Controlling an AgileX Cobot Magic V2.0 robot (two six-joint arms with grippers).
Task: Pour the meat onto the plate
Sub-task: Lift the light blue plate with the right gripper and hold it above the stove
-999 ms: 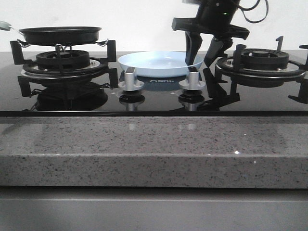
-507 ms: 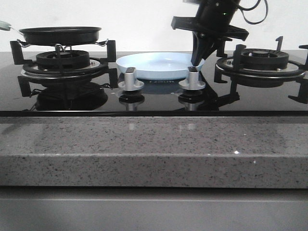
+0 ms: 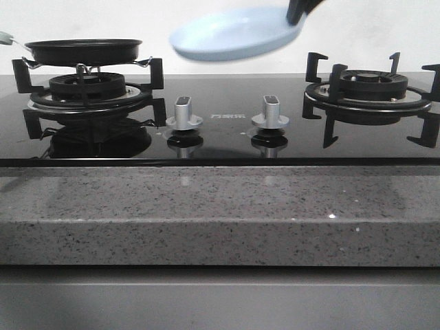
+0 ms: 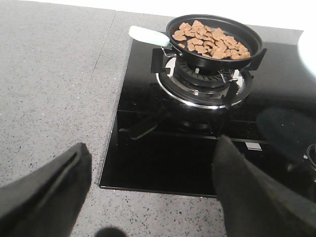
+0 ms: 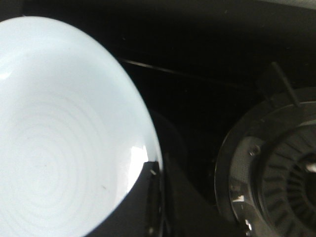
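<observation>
The pale-blue plate (image 3: pixel 234 34) hangs tilted in the air above the middle of the stove, empty. My right gripper (image 3: pixel 297 14) is shut on its right rim; the right wrist view shows the fingers clamped over the plate's edge (image 5: pixel 69 128). The meat (image 4: pixel 211 40) is a heap of brown chips in the black frying pan (image 4: pixel 215 34), which sits on the left burner (image 3: pixel 86 49). My left gripper (image 4: pixel 153 197) is open and empty, over the counter at the stove's left front corner, well short of the pan.
The pan has a pale handle (image 4: pixel 148 35) pointing away from the stove. Two silver knobs (image 3: pixel 184 113) (image 3: pixel 271 111) stand at the stove's middle. The right burner (image 3: pixel 371 86) has tall black pan supports. A grey stone counter (image 3: pixel 220 213) edges the front.
My right gripper shut on the plate's right rim, then lifted the plate off the stove top to well above the knobs, tilted. The pan has not moved.
</observation>
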